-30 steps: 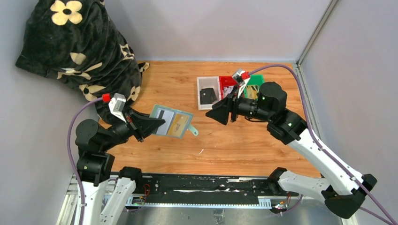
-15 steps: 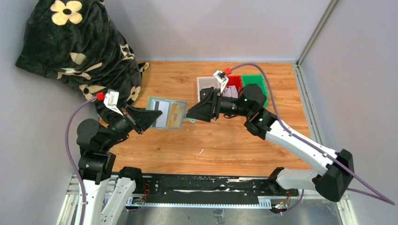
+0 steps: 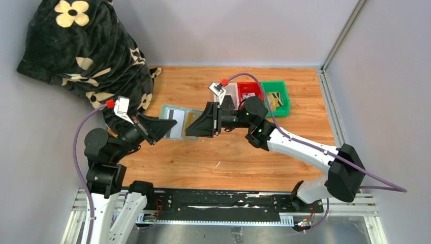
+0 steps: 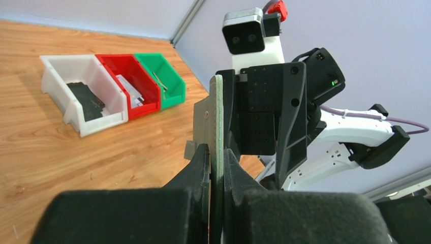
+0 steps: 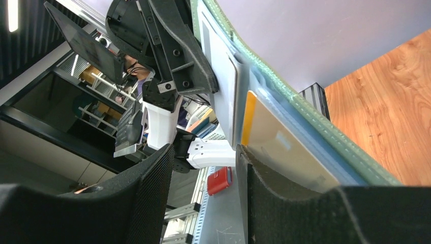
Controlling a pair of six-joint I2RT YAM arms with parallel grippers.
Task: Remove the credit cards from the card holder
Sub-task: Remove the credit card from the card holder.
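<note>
Card holder: The sage-green card holder [image 3: 178, 122] hangs open in mid-air above the table [image 3: 244, 157]. Its pale pockets face the right arm, and from the left wrist we see it edge-on.
Cards: Both are in their pockets. The white card [image 3: 174, 117], with its dark stripe, sits on the half nearer the left arm. The tan-gold card [image 5: 284, 147] sits on the far half, its bright edge standing proud of the pocket.
Left gripper: The left gripper [image 4: 217, 155] is clamped tight on the holder's near edge, pinching the soft wall between both pads.
Right gripper: The right gripper [image 5: 206, 155] has its jaws about half apart and holds nothing. One finger lies just beside the tan-gold card's exposed edge, and the other stands off on the side of the white card. We cannot tell whether the card's edge is between them yet.
Step in hand: We judge this to be the reach for the first card, with no card drawn out yet.
Next move: It calls for the free edge of the white card alone to sit squarely between the pads. A firm pinch and a pull straight along the pocket should follow, while the left arm keeps the holder steady. We judge that catching the pocket's lip would drag the whole holder.
Beyond: A white bin [image 4: 81, 109], a red bin [image 4: 133, 76] and a green bin [image 3: 274, 96] stand in a row at the table's far side. A black flowered blanket [image 3: 81, 51] is heaped in the far left corner.
</note>
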